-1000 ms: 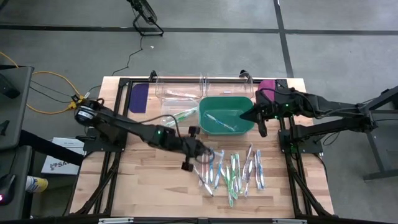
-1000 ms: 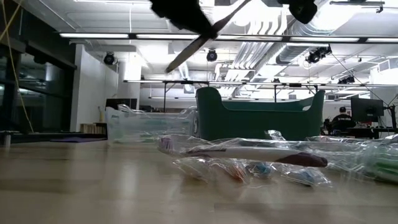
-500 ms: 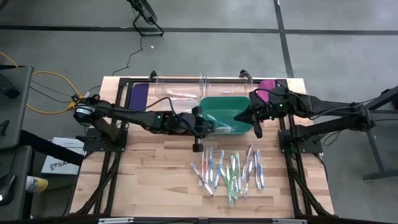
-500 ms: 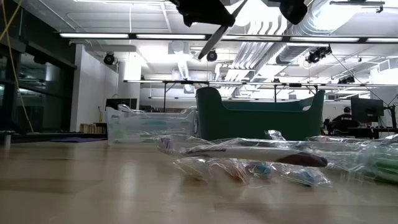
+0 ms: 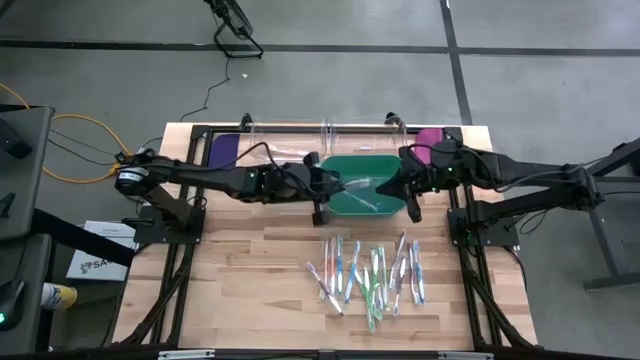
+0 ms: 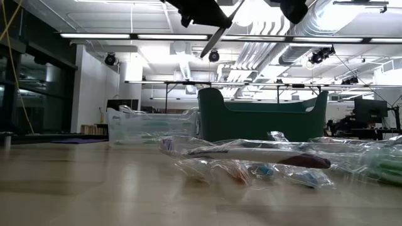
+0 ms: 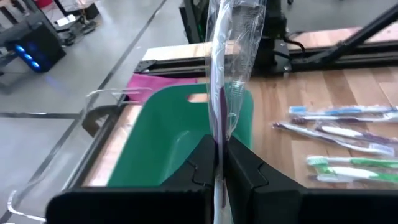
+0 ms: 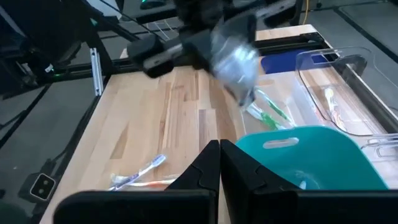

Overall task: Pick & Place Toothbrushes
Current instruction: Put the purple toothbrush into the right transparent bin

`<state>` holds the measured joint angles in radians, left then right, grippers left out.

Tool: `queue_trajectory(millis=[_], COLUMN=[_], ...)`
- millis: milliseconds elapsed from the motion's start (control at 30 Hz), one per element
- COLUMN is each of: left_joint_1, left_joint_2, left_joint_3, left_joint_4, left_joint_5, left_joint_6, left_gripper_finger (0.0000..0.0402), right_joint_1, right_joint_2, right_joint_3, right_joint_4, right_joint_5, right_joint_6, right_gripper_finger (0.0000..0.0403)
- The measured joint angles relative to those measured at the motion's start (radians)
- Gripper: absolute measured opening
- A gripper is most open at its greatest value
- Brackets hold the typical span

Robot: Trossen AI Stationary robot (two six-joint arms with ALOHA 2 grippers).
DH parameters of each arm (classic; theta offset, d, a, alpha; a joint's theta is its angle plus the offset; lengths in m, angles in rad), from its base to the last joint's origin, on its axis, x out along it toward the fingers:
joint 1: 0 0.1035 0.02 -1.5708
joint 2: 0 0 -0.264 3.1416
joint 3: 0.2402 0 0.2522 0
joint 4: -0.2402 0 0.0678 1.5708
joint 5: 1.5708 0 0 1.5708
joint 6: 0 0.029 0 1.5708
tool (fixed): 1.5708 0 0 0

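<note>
My left gripper (image 5: 336,189) hangs above the left rim of the green bin (image 5: 365,190), shut on one toothbrush in a clear wrapper (image 7: 225,68). In the low view that toothbrush (image 6: 215,41) slants across the gripper, high above the table. My right gripper (image 5: 384,188) hovers shut and empty over the bin's right half. A blue toothbrush (image 5: 362,201) lies inside the bin. Several wrapped toothbrushes (image 5: 370,272) lie flat on the wooden table nearer the front edge. My left gripper pinches the wrapped toothbrush between its two fingers, on the handle (image 7: 217,146) a little way in from one end. The long free part runs on past the fingertips (image 7: 239,163), slanting upward across the fingers. It is lifted clear of the table and the bin.
Two clear trays (image 5: 290,150) stand along the far edge behind the bin, with a pale toothbrush (image 8: 268,112) lying in one. A purple flat piece (image 5: 222,155) and a magenta one (image 5: 430,137) lie at the far corners. Bare wood (image 5: 250,270) lies left of the pile.
My left gripper has gone up and toward the far edge, from beside the pile to the green bin's left rim, swinging about as it went. The wrapped toothbrush went with it, clear of the table. My right gripper has stayed over the bin.
</note>
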<state>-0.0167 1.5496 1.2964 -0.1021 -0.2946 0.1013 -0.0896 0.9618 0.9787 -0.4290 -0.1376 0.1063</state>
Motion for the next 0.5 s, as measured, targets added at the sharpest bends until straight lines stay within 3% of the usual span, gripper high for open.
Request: queue_trajectory(millis=[333,500], left_joint_1=[0.028,0.03], left_joint_2=[-0.032,-0.032], left_joint_3=[0.0,0.0], left_joint_4=[0.0,-0.005], left_joint_5=[0.01,0.029], left_joint_6=[0.012,0.025], left_gripper_finger=[0.0011,0.0023], right_joint_1=[0.0,0.0], right_joint_2=[0.031,0.063], right_joint_3=[0.0,0.0], right_joint_4=[0.055,0.131], right_joint_5=[0.033,0.065], right_joint_6=[0.013,0.053], right_gripper_finger=[0.0005,0.003])
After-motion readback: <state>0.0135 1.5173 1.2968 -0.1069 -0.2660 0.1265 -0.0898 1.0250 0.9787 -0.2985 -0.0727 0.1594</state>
